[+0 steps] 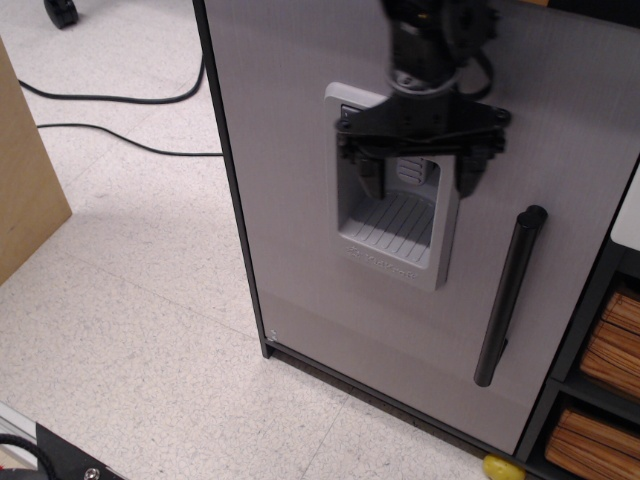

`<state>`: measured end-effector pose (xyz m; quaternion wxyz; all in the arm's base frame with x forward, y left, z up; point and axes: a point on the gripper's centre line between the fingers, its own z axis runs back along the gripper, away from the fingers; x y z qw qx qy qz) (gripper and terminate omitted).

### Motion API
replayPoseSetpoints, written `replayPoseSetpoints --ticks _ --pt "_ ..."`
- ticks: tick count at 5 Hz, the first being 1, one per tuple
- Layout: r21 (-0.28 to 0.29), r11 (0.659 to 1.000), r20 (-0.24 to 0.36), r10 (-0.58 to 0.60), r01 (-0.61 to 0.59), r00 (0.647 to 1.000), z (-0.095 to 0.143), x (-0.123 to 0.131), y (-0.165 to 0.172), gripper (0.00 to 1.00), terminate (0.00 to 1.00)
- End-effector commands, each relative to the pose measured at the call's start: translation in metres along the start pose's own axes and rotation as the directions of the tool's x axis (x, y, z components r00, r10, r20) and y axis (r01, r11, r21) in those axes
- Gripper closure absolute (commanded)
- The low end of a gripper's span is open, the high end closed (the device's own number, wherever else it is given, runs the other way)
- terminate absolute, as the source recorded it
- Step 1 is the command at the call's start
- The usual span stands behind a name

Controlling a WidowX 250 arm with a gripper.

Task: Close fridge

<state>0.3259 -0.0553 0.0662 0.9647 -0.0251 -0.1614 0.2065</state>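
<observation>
From my remote seat I see the fridge (300, 150) filling the upper right of the view, its light-grey door facing me and sitting flat within the dark frame along its left edge. The recessed dispenser panel (392, 225) sits in the middle of the door, and the black bar handle (508, 295) runs down and slightly leftward to the right of it. My pincer (420, 178) hangs in front of the dispenser panel with its two fingers spread wide and nothing between them; the left finger overlaps the recess, the right one lies over the panel's right border. Whether the fingertips touch the door, I cannot tell from this angle.

To the far right, a dark shelf unit (600, 330) holds wicker baskets (595, 440) just beside the fridge. A small yellow object (503, 468) lies on the floor at the door's lower right corner. Black cables (110, 98) trail over the speckled floor at upper left, and a tan board (28, 190) stands at the left edge.
</observation>
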Motion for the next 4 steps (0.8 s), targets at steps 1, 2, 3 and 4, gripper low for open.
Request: replayPoseSetpoints --ticks 1,2,3,4 --pt "0.017 0.999 0.019 -0.041 0.041 0.999 0.018 -0.02 0.02 0.0 0.0" --pt "0.078 0.996 -0.035 -0.037 0.04 0.999 0.015 -0.033 0.028 0.0 0.0" --pt "0.078 0.996 -0.035 -0.037 0.04 0.999 0.015 -0.033 0.028 0.0 0.0" --pt "0.078 0.996 -0.035 -0.037 0.04 0.999 0.015 -0.033 0.028 0.0 1.0"
